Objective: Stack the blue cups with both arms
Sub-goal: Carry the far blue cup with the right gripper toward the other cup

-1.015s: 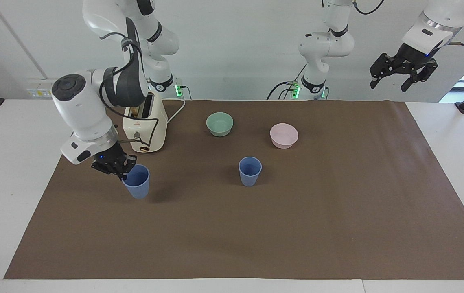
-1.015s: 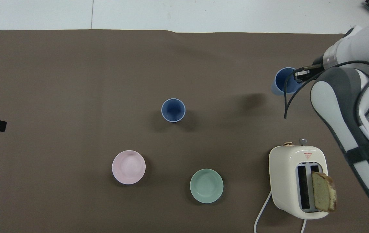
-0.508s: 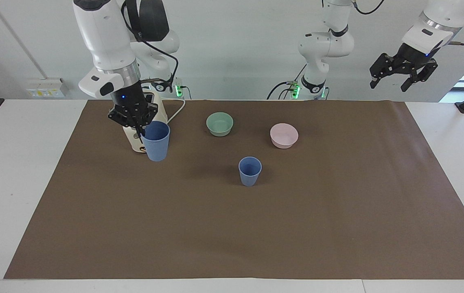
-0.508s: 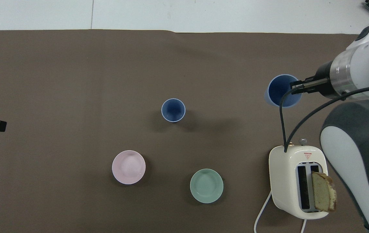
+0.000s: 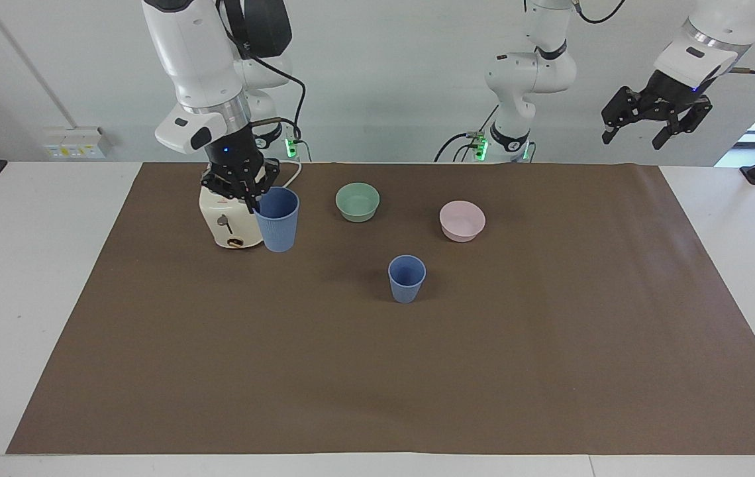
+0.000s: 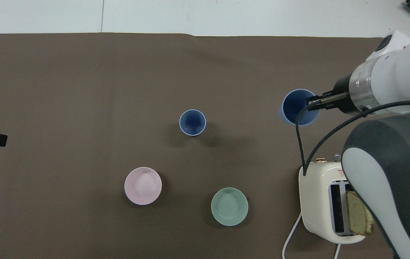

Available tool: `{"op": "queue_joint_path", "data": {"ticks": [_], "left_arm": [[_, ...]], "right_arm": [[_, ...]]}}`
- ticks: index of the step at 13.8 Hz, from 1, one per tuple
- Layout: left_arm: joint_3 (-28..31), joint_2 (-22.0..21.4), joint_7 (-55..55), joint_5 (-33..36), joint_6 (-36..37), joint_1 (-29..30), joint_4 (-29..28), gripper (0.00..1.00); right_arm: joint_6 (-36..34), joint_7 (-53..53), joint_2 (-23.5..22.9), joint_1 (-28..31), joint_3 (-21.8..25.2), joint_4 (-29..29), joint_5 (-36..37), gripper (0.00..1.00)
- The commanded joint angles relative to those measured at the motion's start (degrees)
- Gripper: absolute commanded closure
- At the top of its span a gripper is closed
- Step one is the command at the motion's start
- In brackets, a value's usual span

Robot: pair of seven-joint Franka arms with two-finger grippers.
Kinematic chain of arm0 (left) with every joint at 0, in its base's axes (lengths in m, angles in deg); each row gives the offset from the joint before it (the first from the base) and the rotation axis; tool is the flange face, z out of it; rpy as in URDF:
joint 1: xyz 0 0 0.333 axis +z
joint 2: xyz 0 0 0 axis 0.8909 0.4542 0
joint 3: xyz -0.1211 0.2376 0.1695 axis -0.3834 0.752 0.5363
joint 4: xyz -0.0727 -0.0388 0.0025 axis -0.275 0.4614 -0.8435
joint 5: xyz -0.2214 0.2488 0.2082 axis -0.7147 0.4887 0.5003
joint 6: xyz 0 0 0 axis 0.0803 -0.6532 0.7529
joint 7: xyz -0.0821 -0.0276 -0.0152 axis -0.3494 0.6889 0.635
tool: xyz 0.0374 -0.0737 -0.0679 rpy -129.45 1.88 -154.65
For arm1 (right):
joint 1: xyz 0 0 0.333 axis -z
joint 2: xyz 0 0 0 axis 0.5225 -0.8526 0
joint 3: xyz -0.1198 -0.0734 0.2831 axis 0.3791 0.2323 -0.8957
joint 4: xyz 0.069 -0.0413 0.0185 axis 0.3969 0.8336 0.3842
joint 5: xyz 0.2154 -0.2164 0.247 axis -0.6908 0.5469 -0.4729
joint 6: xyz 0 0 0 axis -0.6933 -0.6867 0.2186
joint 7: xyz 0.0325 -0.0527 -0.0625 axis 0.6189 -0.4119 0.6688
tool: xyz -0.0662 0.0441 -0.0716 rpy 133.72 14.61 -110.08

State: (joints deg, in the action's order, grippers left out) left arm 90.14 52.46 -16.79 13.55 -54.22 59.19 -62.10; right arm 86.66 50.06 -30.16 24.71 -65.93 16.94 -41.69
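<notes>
One blue cup [image 5: 406,278] [image 6: 192,122] stands upright on the brown mat, about mid-table. A second blue cup [image 5: 277,220] [image 6: 298,108] hangs upright in the air, and my right gripper [image 5: 253,202] [image 6: 313,102] is shut on its rim, one finger inside and one outside. The held cup is over the mat beside the toaster, toward the right arm's end of the table. My left gripper [image 5: 632,141] waits open and empty, high above the left arm's end of the table.
A cream toaster [image 5: 228,222] [image 6: 323,201] with a slice of bread [image 6: 359,214] in one slot stands just beside the held cup. A green bowl [image 5: 357,201] [image 6: 229,206] and a pink bowl [image 5: 461,220] [image 6: 143,185] sit nearer to the robots than the standing cup.
My right gripper has lifted its blue cup off the mat and carried it sideways toward the standing cup. The left arm and the standing cup have not moved.
</notes>
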Motion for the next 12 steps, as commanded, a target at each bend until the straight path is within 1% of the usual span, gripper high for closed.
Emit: {"op": "queue_joint_path", "data": {"ticks": [1,12], "left_arm": [[-0.4,-1.0,-0.5,0.5,0.5,0.6,-0.8,0.00],[-0.4,-1.0,-0.5,0.5,0.5,0.6,-0.8,0.00]], "right_arm": [[0.0,-3.3,-1.3,-1.0,0.0,-0.9,-0.8,1.00],[-2.0,-3.9,-1.0,-0.9,0.1,-0.7,-1.0,1.00]]}}
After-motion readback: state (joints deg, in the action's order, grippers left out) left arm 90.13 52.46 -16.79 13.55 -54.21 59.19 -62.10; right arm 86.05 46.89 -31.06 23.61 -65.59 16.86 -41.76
